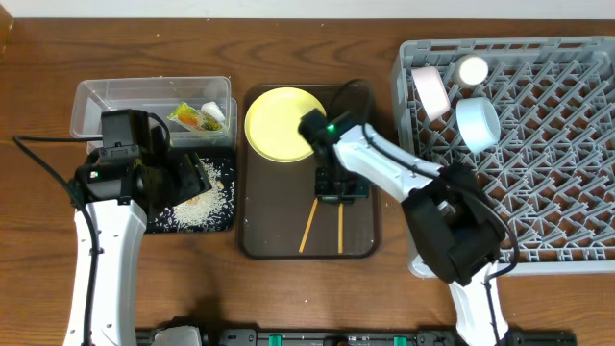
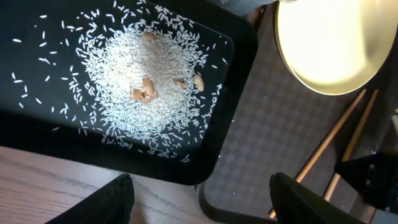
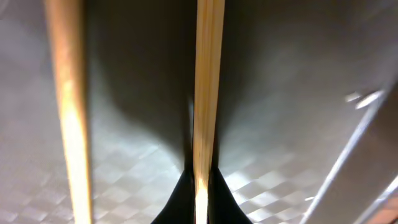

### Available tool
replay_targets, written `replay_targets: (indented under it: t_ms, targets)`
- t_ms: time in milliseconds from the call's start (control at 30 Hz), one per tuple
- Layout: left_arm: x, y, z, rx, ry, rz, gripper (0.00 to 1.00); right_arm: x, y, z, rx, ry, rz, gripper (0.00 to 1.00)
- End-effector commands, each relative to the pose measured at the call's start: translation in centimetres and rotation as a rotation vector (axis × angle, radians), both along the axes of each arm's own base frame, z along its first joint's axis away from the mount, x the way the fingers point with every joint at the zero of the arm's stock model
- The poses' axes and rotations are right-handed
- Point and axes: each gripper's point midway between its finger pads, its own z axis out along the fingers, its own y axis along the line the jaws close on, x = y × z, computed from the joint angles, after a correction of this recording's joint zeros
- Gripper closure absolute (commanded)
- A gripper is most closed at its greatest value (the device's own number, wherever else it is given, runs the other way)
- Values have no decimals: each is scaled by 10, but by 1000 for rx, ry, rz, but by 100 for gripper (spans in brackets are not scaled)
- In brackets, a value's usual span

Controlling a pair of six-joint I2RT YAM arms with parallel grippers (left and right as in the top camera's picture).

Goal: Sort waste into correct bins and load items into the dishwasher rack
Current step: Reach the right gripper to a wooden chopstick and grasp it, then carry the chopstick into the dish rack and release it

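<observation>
The clear tub (image 1: 115, 96) holds the green-and-yellow wrapper (image 1: 187, 117) and the white paper scrap (image 1: 213, 112). The black tray (image 1: 223, 219) holds the rice (image 2: 146, 81). My left gripper (image 2: 202, 202) is open and empty above the black tray. The yellow plate (image 1: 283, 125) and two chopsticks lie on the brown serving tray (image 1: 288, 245). My right gripper (image 3: 201, 193) is shut on one chopstick (image 3: 208, 93), low over the tray; the other chopstick (image 3: 68, 112) lies beside it. The grey rack (image 1: 548, 192) holds the white bowl (image 1: 430, 91), the small cup (image 1: 473, 69) and the pale blue bowl (image 1: 478, 123).
A few brownish bits (image 2: 144, 93) lie in the rice pile. The brown serving tray (image 2: 261, 143) sits right next to the black tray and close to the rack's left wall. Bare wooden table (image 1: 38, 269) lies in front.
</observation>
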Motion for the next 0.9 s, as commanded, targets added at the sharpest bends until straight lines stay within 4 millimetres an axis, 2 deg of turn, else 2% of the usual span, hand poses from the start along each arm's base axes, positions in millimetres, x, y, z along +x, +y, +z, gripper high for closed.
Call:
replay_targets:
  t_ms: [0, 200, 333, 500, 567, 667, 867]
  targets:
    - [2, 4, 3, 12, -3, 11, 27, 13, -15, 15, 18, -36, 52, 99]
    - [2, 4, 3, 12, -3, 11, 27, 28, -33, 70, 91, -132, 168, 99]
    - [2, 4, 3, 12, -3, 11, 27, 34, -47, 118, 148, -237, 212, 99]
    - [2, 4, 3, 12, -3, 11, 27, 37, -74, 153, 153, -320, 202, 99]
    - [2, 4, 3, 12, -3, 11, 27, 39, -96, 157, 92, -329, 167, 99]
    - [2, 4, 3, 13, -3, 11, 27, 39, -125, 153, 15, -300, 121, 99]
    - [2, 4, 3, 12, -3, 11, 27, 35, -160, 134, -44, -246, 43, 99]
